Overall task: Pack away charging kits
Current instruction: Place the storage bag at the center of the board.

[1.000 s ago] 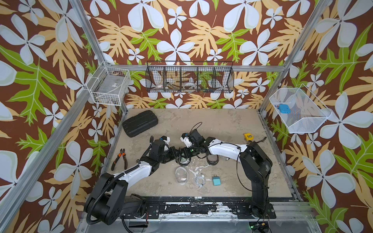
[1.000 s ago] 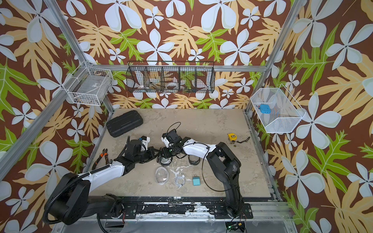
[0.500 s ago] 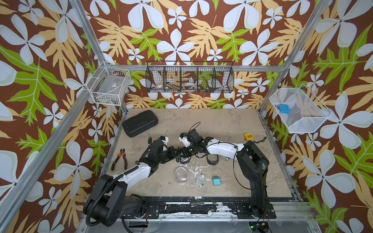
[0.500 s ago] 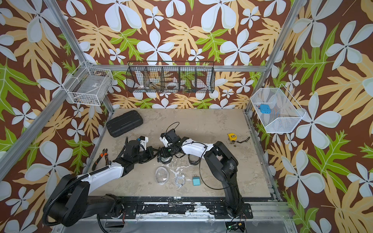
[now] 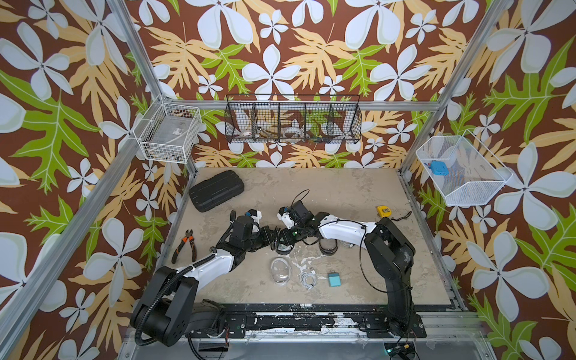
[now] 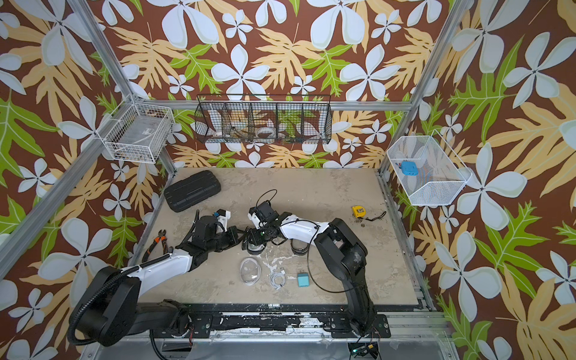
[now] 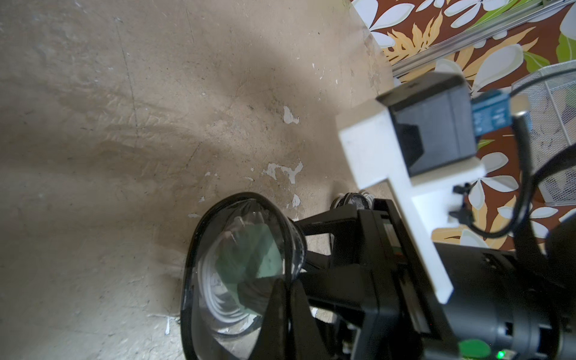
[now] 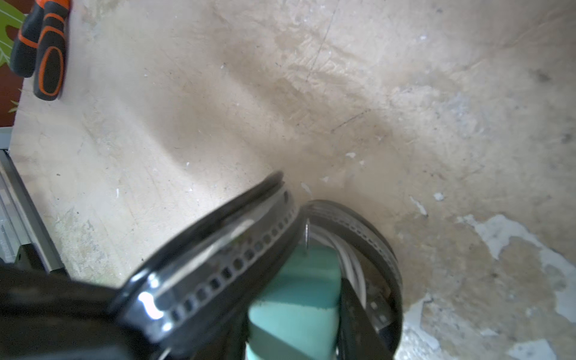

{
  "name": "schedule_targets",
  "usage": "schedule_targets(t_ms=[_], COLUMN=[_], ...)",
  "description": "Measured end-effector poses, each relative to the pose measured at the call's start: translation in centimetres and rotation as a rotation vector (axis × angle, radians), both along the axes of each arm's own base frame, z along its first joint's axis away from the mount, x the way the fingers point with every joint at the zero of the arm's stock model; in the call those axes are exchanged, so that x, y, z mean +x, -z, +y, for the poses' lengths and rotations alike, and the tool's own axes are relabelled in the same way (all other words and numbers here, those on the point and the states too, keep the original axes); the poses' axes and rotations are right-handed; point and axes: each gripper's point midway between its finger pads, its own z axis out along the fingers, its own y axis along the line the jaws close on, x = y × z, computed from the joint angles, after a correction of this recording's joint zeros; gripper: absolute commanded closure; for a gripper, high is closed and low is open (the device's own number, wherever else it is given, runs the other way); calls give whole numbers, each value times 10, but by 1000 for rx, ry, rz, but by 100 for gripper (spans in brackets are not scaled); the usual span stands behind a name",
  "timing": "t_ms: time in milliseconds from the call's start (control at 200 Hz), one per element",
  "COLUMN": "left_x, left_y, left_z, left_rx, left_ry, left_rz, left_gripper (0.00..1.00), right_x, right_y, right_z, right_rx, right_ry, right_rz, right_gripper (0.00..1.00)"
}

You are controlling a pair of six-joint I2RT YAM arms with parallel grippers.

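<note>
Black-rimmed oval pouch [image 5: 283, 246] with clear faces sits mid-table, hinged open, one half tipped up off the other. Small coiled white cable [image 8: 350, 260] lies inside the lower half. Mint square plug [image 8: 296, 290] is in the gap between the halves, prongs pointing inward, clamped between the jaws of the right gripper [image 5: 286, 240]. Left gripper [image 7: 285, 307] is pinched fully closed on the pouch's black rim. The two arms meet at the pouch from opposite sides. Just beside it, under the right arm, lies a second black-rimmed pouch [image 5: 328, 248]; contents can't be read. Nearer the front edge, in a row and apart from each other: clear oval pouch [image 5: 280, 271], loose white cable coil [image 5: 308, 278], teal square plug [image 5: 334, 279]. Large black ribbed hard case [image 5: 216, 194] rests at the back left of the beige tabletop [image 5: 343, 193]. Orange-handled pliers [image 5: 185, 249] lie at the left edge, yellow tape measure [image 5: 383, 211] near the right edge. Bright blue plug block [image 5: 438, 167] lies in a white mesh basket [image 5: 486, 193] on the right wall. Black wire basket [image 5: 352, 124] hangs on the back wall, white wire basket [image 5: 162, 149] at the left corner.
</note>
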Motion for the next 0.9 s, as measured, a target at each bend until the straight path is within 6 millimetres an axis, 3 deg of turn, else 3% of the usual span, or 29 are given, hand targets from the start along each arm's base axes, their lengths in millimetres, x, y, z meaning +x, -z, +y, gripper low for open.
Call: schedule_targets(t_ms=[105, 315, 400, 681, 901], left_x=[0, 1, 1, 3, 8], left_y=[0, -2, -1, 3, 7], left_z=[0, -1, 0, 3, 3], left_rx=[0, 2, 13, 58, 102], left_ry=[1, 6, 9, 14, 31], left_rz=[0, -10, -14, -10, -5], left_gripper=[100, 100, 100, 100, 100], right_x=[2, 3, 2, -5, -6], right_y=[1, -1, -11, -57, -57], right_z=[1, 2, 2, -4, -34], right_rx=[-2, 3, 18, 80, 74], right_ry=[2, -6, -9, -26, 5], right_rz=[-1, -6, -14, -82, -92], right_gripper=[63, 47, 38, 36, 38])
